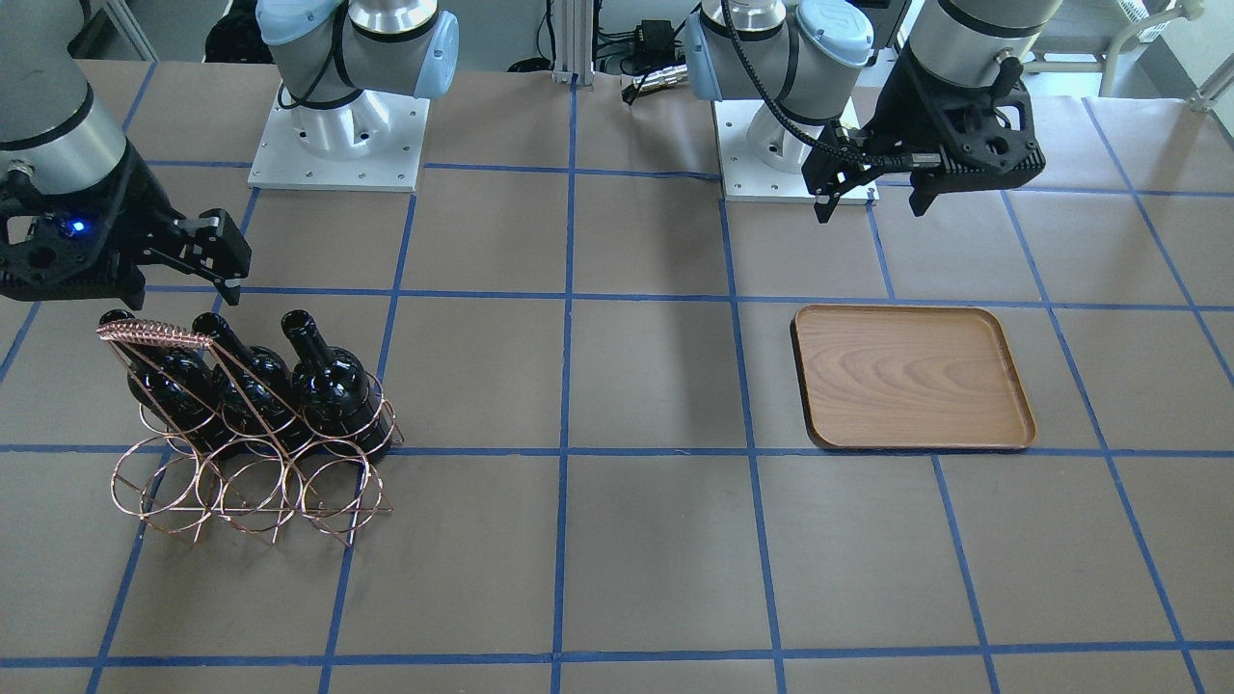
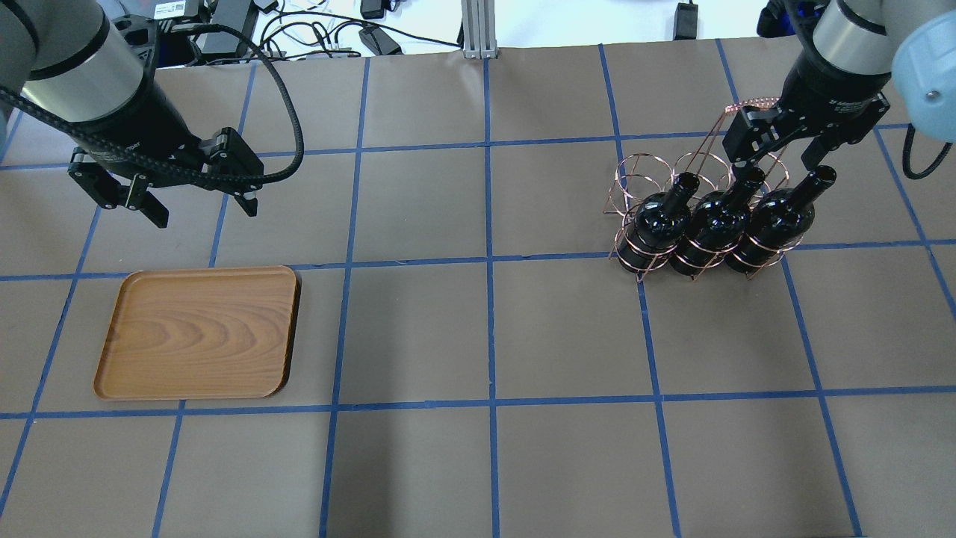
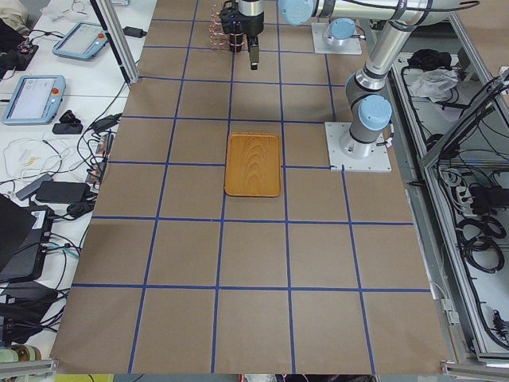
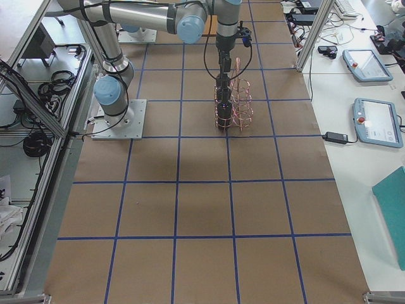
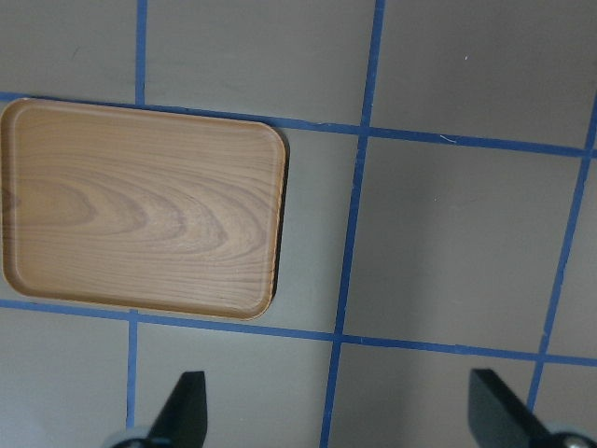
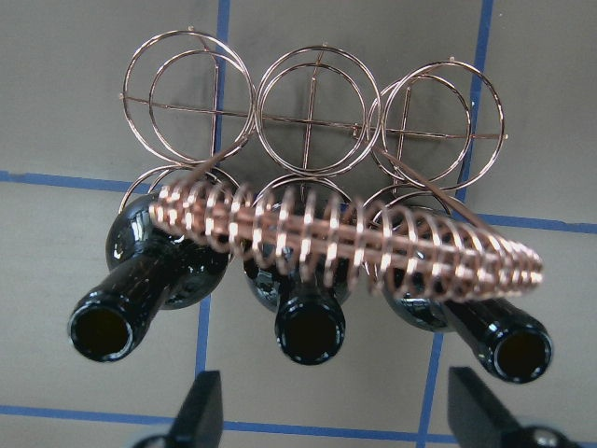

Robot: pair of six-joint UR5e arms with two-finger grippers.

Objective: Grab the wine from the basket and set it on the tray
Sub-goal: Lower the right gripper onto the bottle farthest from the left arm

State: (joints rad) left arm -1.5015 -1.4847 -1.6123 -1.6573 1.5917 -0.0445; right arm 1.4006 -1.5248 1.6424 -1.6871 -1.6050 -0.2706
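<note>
Above the basket (image 6: 280, 233) on my right side, my right gripper (image 6: 340, 425) hangs with its fingers spread wide and holding nothing. It is just over the open mouths of three dark bottles (image 6: 103, 331) standing in the row of rings nearer my base. The wine (image 6: 310, 331) I judge to be my pick is the middle bottle, since its mouth lies most nearly between my fingertips, close beside the coiled handle (image 6: 438, 252). This looks like the approach before the grasp. Next I need to descend straight around that neck, clear of the handle and the neighbouring necks, then close and lift it vertically out of its ring. My left gripper (image 2: 203, 211) is spread apart too, hovering near the tray (image 2: 198, 332), which lies well apart from the basket with no bottle on it yet.
</note>
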